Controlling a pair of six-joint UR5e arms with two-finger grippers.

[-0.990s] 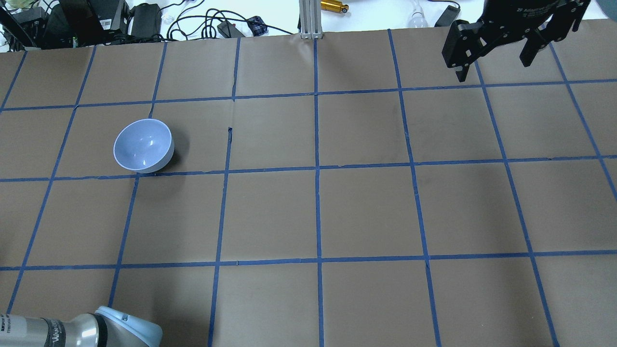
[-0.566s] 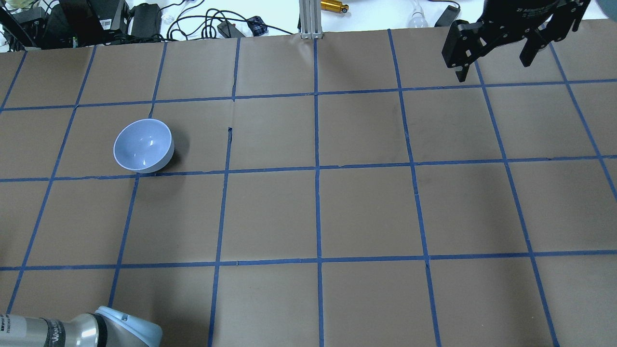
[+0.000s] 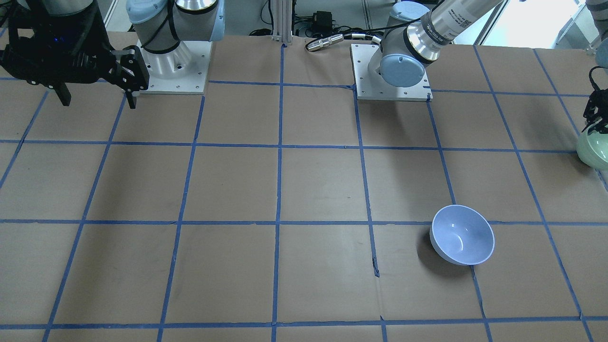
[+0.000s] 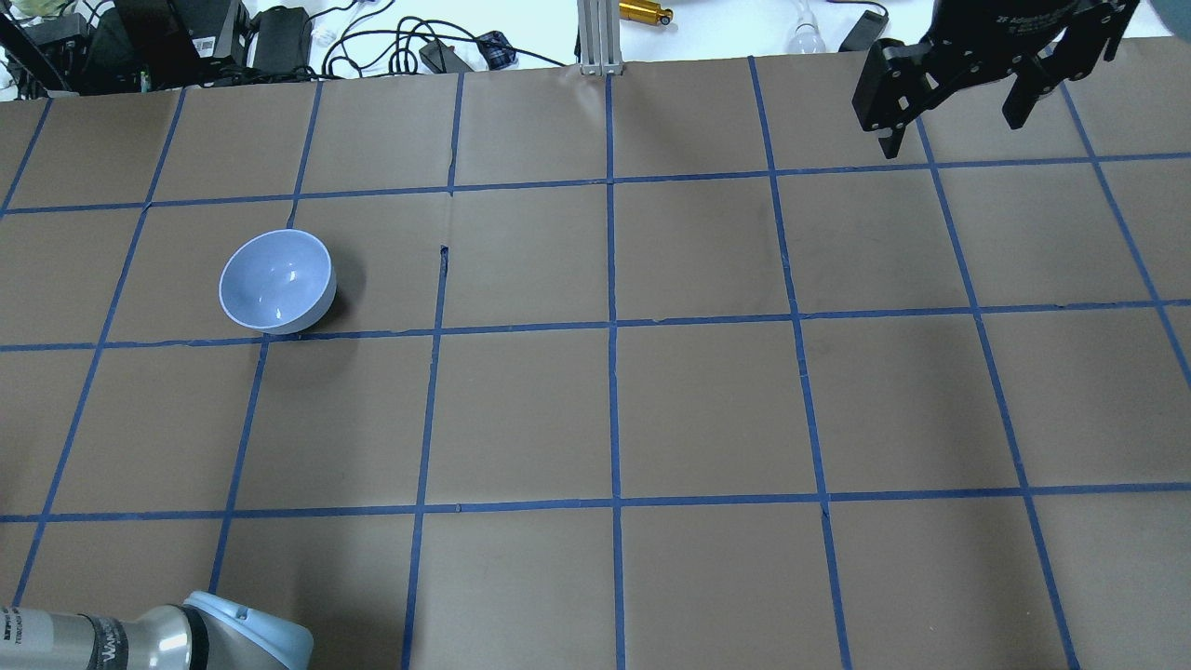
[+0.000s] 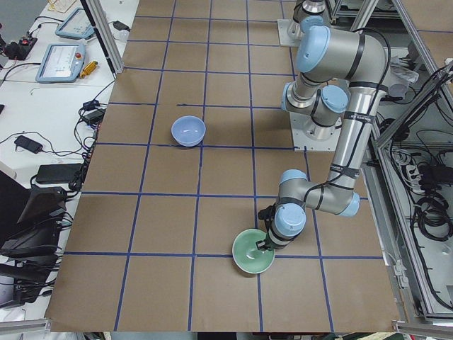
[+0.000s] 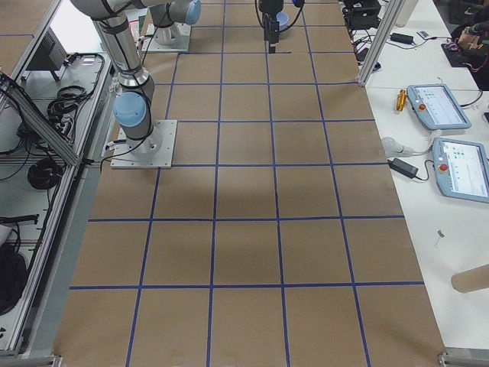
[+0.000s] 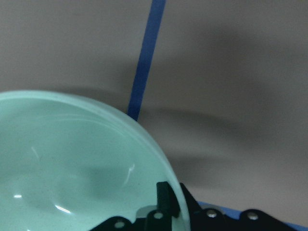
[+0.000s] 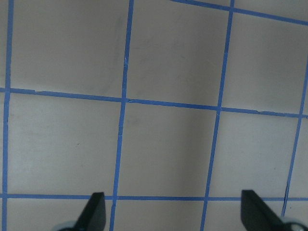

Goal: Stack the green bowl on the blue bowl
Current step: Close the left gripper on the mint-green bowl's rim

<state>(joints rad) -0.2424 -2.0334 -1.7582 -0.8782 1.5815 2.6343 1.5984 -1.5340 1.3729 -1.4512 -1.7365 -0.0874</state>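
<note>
The brown, blue-taped surface (image 4: 707,409) carries the two bowls separately, so nothing is stacked yet. The right end effector (image 4: 954,130) hangs far across the surface from the blue bowl (image 4: 277,293), fingers spread wide and holding nothing. The left end effector (image 7: 175,202) looks pinched on the rim of the green bowl (image 5: 249,258), one finger inside. That bowl is well apart from the blue bowl, toward the robot's left end. By my reading the grip is made, while carrying the green bowl over and lowering it into the blue bowl remain. The white lettering (image 4: 1019,14) on the right end effector's body and the label (image 3: 456,14) on the left arm (image 3: 427,33) are too small to read.
</note>
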